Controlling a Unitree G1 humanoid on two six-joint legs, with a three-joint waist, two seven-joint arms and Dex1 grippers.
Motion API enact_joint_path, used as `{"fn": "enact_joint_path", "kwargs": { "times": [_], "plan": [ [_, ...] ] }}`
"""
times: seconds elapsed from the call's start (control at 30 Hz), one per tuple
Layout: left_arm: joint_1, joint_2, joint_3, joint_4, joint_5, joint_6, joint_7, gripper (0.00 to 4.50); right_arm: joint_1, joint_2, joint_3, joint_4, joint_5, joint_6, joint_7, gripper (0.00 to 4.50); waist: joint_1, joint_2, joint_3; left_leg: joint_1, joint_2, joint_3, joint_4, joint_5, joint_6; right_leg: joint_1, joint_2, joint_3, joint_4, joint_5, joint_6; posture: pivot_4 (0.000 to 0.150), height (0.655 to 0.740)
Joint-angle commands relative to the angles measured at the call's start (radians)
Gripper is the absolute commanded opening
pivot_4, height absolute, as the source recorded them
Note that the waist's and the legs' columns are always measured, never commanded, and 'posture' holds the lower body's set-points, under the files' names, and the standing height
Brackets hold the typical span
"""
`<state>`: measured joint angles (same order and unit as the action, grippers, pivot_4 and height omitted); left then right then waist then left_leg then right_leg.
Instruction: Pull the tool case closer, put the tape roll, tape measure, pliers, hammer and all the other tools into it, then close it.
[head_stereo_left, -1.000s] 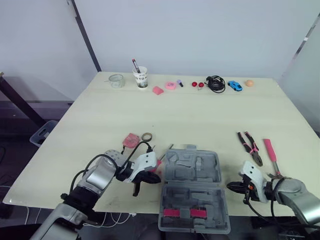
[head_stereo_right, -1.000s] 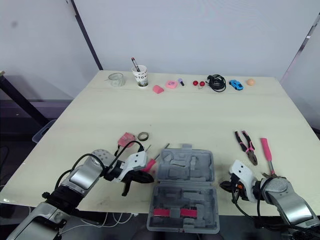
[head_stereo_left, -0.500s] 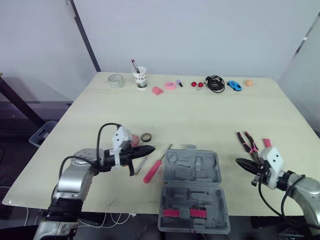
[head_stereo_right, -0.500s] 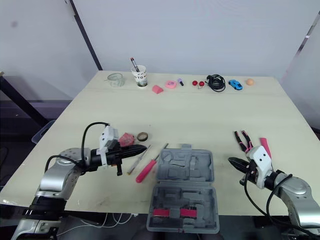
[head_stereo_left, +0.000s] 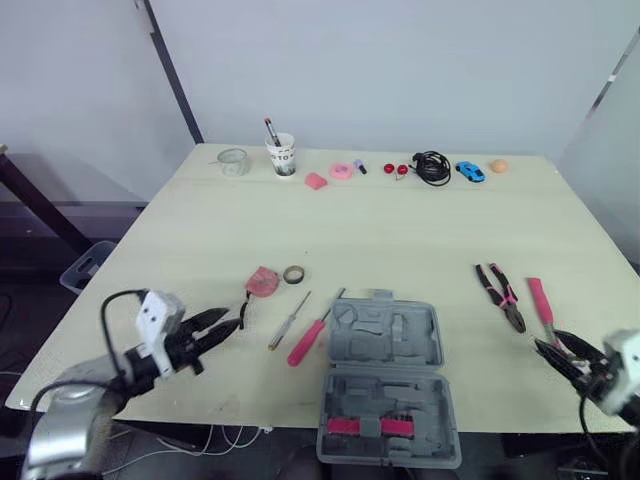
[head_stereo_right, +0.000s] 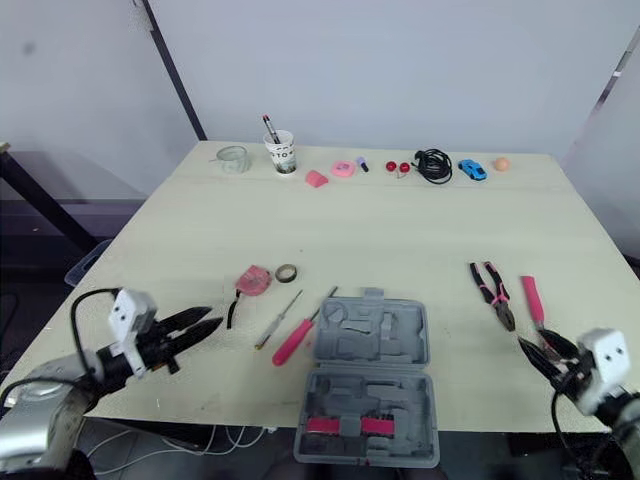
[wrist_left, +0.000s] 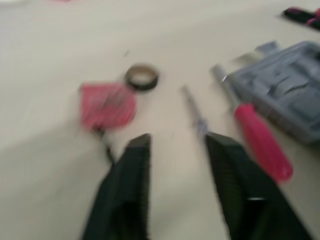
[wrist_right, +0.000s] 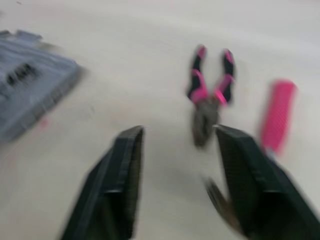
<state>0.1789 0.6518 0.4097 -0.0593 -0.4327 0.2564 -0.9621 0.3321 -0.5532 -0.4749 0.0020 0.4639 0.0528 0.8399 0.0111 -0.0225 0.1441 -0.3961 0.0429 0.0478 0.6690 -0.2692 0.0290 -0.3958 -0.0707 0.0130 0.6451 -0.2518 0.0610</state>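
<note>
Pale wooden counter (head_stereo_left: 400, 230) is carrying everything, with a plain white wall standing behind it. Grey tool case (head_stereo_left: 385, 375) is lying opened flat at the front edge, between the two arms, and its near half appears to be hanging past that edge. Left tool (head_stereo_left: 225, 322) is hovering low near the tape measure (head_stereo_left: 262, 281) with its fingers parted partway. Right tool (head_stereo_left: 552, 346) is hovering just short of the hammer (head_stereo_left: 542, 303) and pliers (head_stereo_left: 502, 295), likewise spread and holding nothing. Pressing a heavy piece into the overhanging half is risking tipping the case off the counter. The pink screwdriver (head_stereo_left: 308, 340), lying just beside the case's left corner, is likely to roll if nudged. The case's long axis is running from the front edge toward the wall, slightly skewed, with its handle tab pointing away from the robot.
</note>
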Motion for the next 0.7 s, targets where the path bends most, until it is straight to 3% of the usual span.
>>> {"fn": "enact_joint_path", "kwargs": {
  "times": [0.03,0.07,0.1,0.43,0.7],
  "plan": [
    [0.082,-0.014,0.075,-0.056,-0.022,-0.022,0.032,3.65,0.059,-0.001,-0.079,0.003,0.027,-0.045,0.017,4.11,0.0,0.0,0.0,0.0,0.0,0.0,0.0,0.0,0.0,0.0,0.0,0.001,0.0,0.0,0.0,0.15,0.74],
    [0.1,-0.016,0.085,-0.057,-0.023,-0.026,0.038,4.17,0.073,0.001,-0.086,0.008,0.03,-0.052,0.019,4.5,0.0,0.0,-0.001,0.001,0.0,0.001,0.0,0.0,0.0,0.0,0.0,0.001,0.0,0.0,0.0,0.15,0.74],
    [0.118,-0.022,0.095,-0.056,-0.024,-0.031,0.046,4.41,0.088,0.004,-0.096,0.016,0.038,-0.053,0.023,4.5,0.0,0.0,-0.001,0.001,0.0,0.001,0.0,0.0,0.0,0.0,0.0,0.001,0.0,0.0,0.0,0.15,0.74],
    [0.237,-0.053,0.15,-0.042,-0.04,-0.06,0.059,4.41,0.181,0.032,-0.132,0.066,0.05,-0.08,0.041,4.5,0.0,0.0,-0.001,0.001,0.003,0.001,0.0,0.0,0.0,0.0,0.0,0.001,-0.001,0.0,-0.001,0.15,0.74],
    [0.179,-0.053,0.108,-0.075,-0.02,-0.028,0.133,4.41,0.168,0.01,-0.101,-0.147,0.079,0.009,-0.022,4.5,0.0,0.003,-0.003,0.002,0.006,0.002,0.0,0.0,0.0,-0.001,-0.001,0.001,-0.001,0.0,-0.001,0.15,0.74]
  ]
}}
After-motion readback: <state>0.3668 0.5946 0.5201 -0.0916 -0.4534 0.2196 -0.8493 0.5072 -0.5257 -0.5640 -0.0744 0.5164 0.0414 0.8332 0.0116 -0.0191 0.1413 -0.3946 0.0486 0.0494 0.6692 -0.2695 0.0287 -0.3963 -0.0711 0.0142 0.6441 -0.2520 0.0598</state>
